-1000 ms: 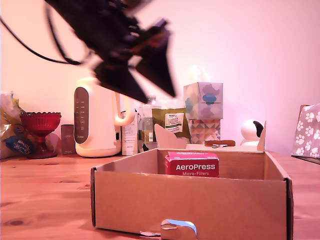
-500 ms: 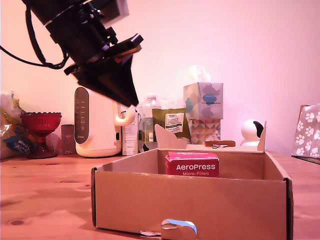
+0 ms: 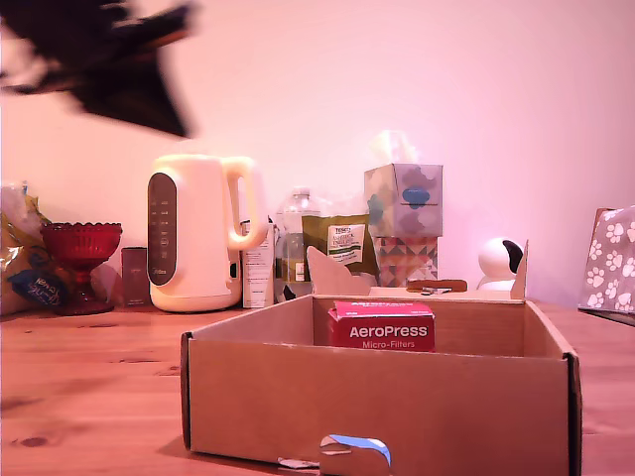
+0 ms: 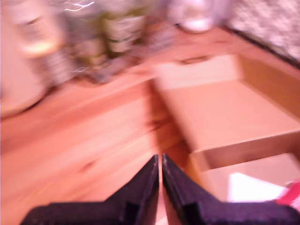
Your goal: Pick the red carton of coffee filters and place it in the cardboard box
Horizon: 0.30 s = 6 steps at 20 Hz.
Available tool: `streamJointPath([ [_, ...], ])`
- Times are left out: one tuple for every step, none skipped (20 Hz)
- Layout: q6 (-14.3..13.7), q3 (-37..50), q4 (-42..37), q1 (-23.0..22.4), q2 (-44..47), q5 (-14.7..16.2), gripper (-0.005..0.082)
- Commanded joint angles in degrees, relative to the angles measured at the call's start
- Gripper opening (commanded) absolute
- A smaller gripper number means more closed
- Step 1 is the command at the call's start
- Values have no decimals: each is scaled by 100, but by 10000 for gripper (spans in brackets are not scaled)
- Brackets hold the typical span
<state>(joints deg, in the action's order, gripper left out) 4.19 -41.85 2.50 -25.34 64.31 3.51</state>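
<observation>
The red carton of coffee filters (image 3: 381, 326) is seen standing inside the cardboard box (image 3: 377, 405), clear of its far wall, in the lower middle of the exterior view; its smooth printed face carries white lettering, and only its upper part shows above the box's near wall. The box is made of brown corrugated board, wide and shallow, with low straight walls and two upright flaps at the back. It rests on a wooden table (image 3: 89, 382) with a warm, knotted grain. The gripper (image 3: 149, 99) is seen as a dark, blurred wedge in the upper left of the exterior view, well apart from the carton and high above the table. In the wrist view its two black, tapering fingers (image 4: 140, 190) are pressed together, with only a thin seam between them and nothing pinched. Behind the box, a glossy cream kettle (image 3: 198, 233) with a rounded handle stands at centre left, and a red glass pedestal bowl (image 3: 79, 250) with a scalloped rim is set at far left. Two stacked patterned tissue boxes (image 3: 404, 223) are seen right of centre.
</observation>
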Motion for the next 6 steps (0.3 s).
streamJointPath([
  [101, 417, -87, 107, -352, -24, -20],
  [179, 664, -114, 240, -660, -83, -20],
  [188, 896, -111, 378, -984, -103, -20],
  [243, 1104, -98, 505, -1311, -118, -20],
  [350, 1276, -63, 599, -1626, -120, -20],
  [424, 1401, -2, 654, -1899, -125, -20],
])
